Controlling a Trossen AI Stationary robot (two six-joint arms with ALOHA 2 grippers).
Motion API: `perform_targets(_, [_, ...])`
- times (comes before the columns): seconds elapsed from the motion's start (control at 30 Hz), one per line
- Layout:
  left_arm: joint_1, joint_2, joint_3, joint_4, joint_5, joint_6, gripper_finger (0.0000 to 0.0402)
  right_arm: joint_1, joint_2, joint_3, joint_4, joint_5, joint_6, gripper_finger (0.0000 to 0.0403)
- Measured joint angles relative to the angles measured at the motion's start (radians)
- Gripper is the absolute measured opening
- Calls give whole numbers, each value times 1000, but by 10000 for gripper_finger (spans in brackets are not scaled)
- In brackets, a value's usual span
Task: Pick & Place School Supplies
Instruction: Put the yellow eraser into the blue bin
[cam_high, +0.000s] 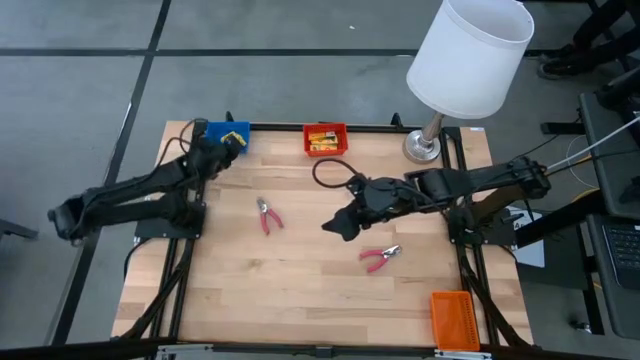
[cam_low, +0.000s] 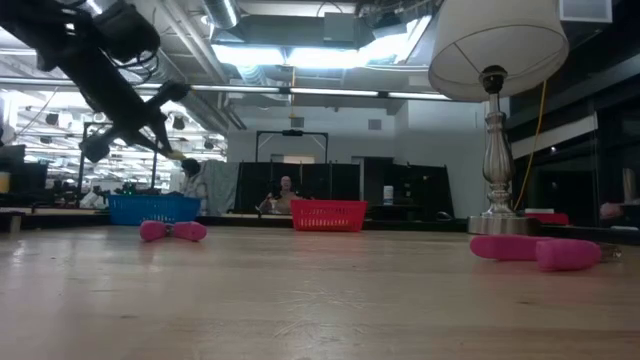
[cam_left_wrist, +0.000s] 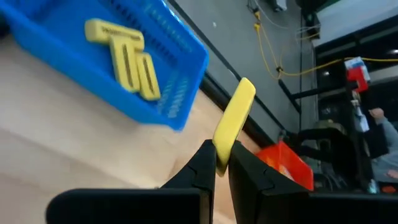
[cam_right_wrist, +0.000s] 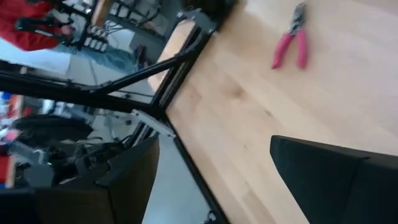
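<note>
The left gripper (cam_left_wrist: 222, 163) pinches a thin yellow stick (cam_left_wrist: 234, 121) just beside the blue plastic tray (cam_high: 222, 134), which holds more yellow sticks (cam_left_wrist: 127, 57). The right gripper (cam_high: 341, 223) hangs spread over mid-table between two pink-handled pliers (cam_high: 268, 215) (cam_high: 379, 257). Dark marks on the sticks look like print, unreadable.

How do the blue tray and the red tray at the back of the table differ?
The blue tray sits at the far left corner, right by the left gripper, which holds a yellow stick; the red tray sits mid-edge with no gripper near. The blue tray holds yellow sticks with dark marks; the red tray's yellow items have dark marks too. Both are small slatted plastic trays.
</note>
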Motion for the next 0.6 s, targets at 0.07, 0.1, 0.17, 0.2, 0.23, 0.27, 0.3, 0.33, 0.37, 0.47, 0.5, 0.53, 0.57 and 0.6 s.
perform_targets(0.07, [74,12,0,28,46,43,18,10,-20,0,-20,27,-1,311])
perform_targets(0.1, [108,17,0,34,66,64,18,16,-26,0,-31,39,0,311])
perform_targets(0.17, [169,37,0,49,103,94,18,25,-38,0,-49,56,4,311])
perform_targets(0.2, [195,46,0,45,124,109,18,30,-40,0,-59,64,5,311])
perform_targets(0.23, [218,58,0,44,139,122,18,34,-41,0,-59,69,7,311])
perform_targets(0.27, [238,71,0,47,156,134,18,37,-41,0,-58,70,8,311])
perform_targets(0.3, [255,82,0,46,167,144,19,41,-42,0,-63,70,8,311])
perform_targets(0.33, [269,96,0,51,173,155,21,44,-42,0,-66,70,8,311])
perform_targets(0.37, [281,109,0,65,178,166,23,46,-43,0,-64,71,9,311])
perform_targets(0.47, [311,147,0,128,200,198,24,53,-45,0,-65,92,12,311])
perform_targets(0.5, [320,161,0,147,206,204,23,53,-45,0,-66,93,12,311])
perform_targets(0.53, [327,176,0,168,215,211,23,54,-49,0,-67,94,12,311])
perform_targets(0.57, [334,191,0,187,225,215,23,54,-51,0,-67,95,12,311])
perform_targets(0.6, [339,202,0,198,233,218,24,54,-54,0,-65,96,13,311])
